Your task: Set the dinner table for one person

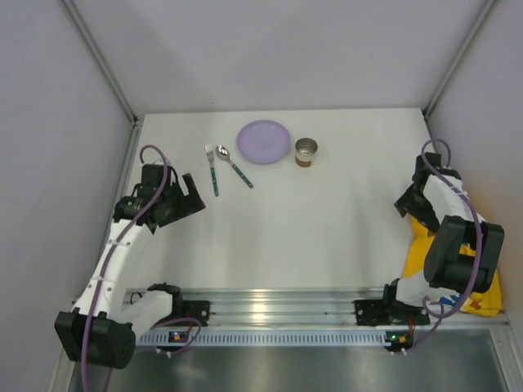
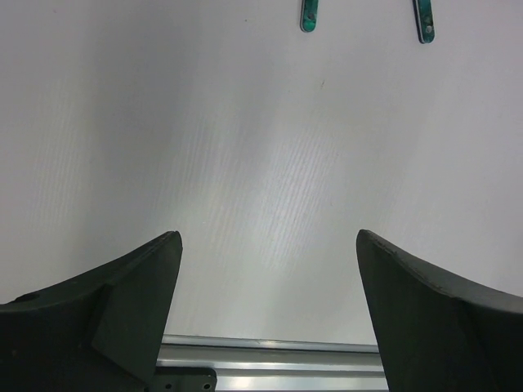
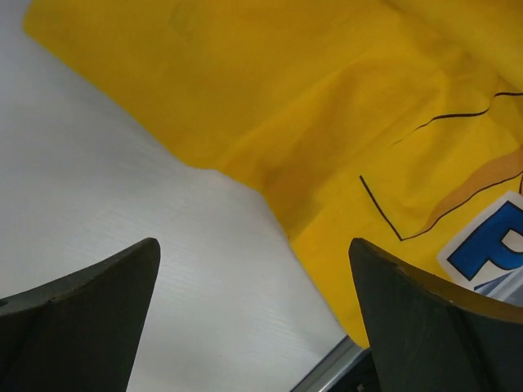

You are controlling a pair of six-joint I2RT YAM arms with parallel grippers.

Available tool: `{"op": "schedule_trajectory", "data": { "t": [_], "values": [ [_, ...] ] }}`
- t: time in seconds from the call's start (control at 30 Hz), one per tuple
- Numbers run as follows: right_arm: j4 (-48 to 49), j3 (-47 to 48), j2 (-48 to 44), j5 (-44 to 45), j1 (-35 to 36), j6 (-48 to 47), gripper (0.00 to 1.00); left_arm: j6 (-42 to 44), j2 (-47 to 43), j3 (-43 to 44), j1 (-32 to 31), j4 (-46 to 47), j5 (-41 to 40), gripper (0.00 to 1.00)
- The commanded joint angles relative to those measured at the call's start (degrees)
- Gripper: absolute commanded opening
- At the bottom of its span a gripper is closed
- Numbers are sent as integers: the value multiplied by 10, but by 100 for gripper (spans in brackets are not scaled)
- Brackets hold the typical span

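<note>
The white dinner table (image 1: pixel 327 237) carries a purple plate (image 1: pixel 264 141), a fork (image 1: pixel 212 169), a spoon (image 1: pixel 234 165) and a small metal cup (image 1: pixel 306 152) in a row at the far middle. The green handle ends of the fork (image 2: pixel 309 15) and spoon (image 2: pixel 423 21) show at the top of the left wrist view. My left gripper (image 1: pixel 189 196) is open and empty, left of the fork. My right gripper (image 1: pixel 406 202) is open and empty at the table's right side, over the edge of a yellow printed cloth (image 3: pixel 343 122).
The yellow cloth (image 1: pixel 429 253) lies crumpled at the right near corner, partly under the right arm. A metal rail (image 1: pixel 278 306) runs along the near edge. Grey walls close in the table on three sides.
</note>
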Motion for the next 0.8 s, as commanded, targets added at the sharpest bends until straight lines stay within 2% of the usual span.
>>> {"op": "schedule_trajectory", "data": {
  "t": [0.0,0.13,0.33,0.37,0.4,0.43,0.47,0.5,0.53,0.57,0.67,0.77],
  "values": [
    [-22,-8,30,29,-34,-13,100,1,3,1,-4,35,34,93],
    [17,-36,74,-2,-99,-29,100,3,14,2,-4,40,40,92],
    [55,-39,128,-8,-122,-47,100,3,30,6,-4,48,44,92],
    [60,-39,132,-16,-127,-48,93,3,31,6,-4,46,43,91],
    [63,-40,132,-23,-129,-50,81,3,31,6,-4,46,42,91],
    [69,-42,129,-27,-134,-53,55,3,29,6,-4,45,42,91],
    [76,-43,126,-30,-134,-53,38,3,27,4,-4,45,39,91],
    [78,-45,124,-37,-134,-53,26,3,26,3,-4,46,37,91],
    [83,-50,119,-43,-134,-57,9,3,25,1,-4,45,36,91],
    [89,-52,118,-47,-134,-58,0,2,21,-2,-4,47,35,91],
    [101,-65,100,-81,-131,-67,0,2,18,-3,-4,46,35,91],
    [105,-80,58,-143,-88,-63,0,3,12,1,-4,46,27,91]
  ]
}}
